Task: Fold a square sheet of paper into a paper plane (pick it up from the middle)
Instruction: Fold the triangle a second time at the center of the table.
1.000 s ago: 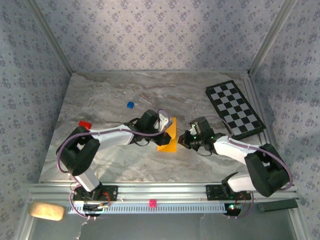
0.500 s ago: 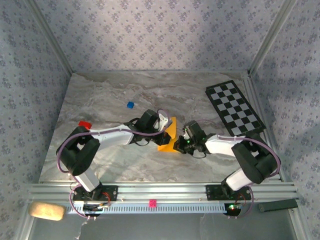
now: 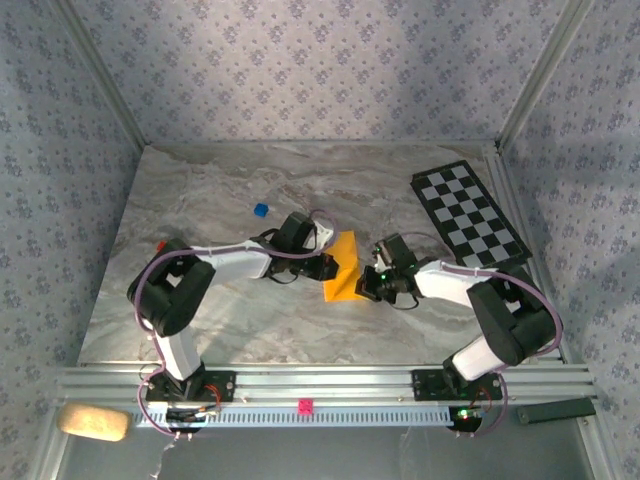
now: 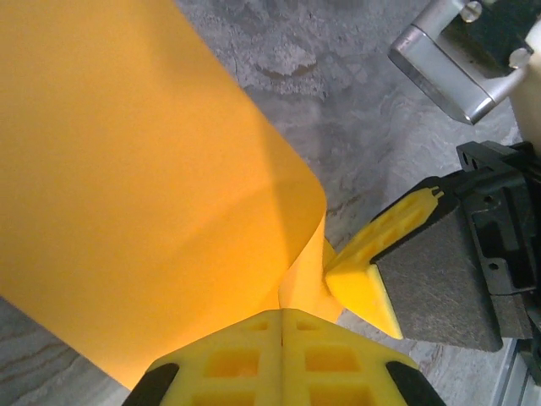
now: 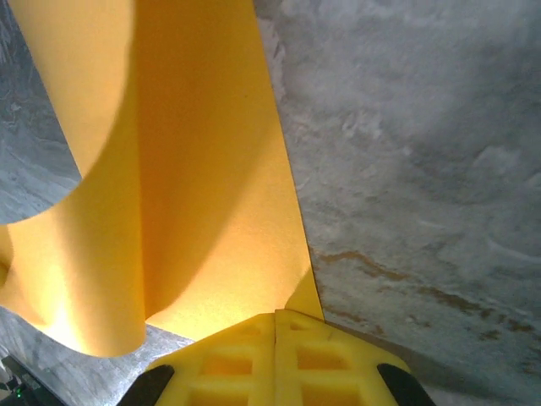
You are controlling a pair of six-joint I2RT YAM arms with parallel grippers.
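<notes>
**Square sheet of paper (image 3: 343, 268) now pinched from both sides**

It hangs bowed over the middle of the table (image 3: 200, 300), no longer lying flat as it did a second ago. The right gripper (image 5: 275, 320), then just apart from it, has closed on its right edge. The left gripper (image 4: 281, 317) stays clamped on the left edge. With both holding, folding can likely begin.

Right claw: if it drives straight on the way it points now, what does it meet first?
The square sheet of paper the right claw grips, bowed up just ahead. Beyond it, probably the left claw, gripping the same sheet; depth is unclear.
</notes>
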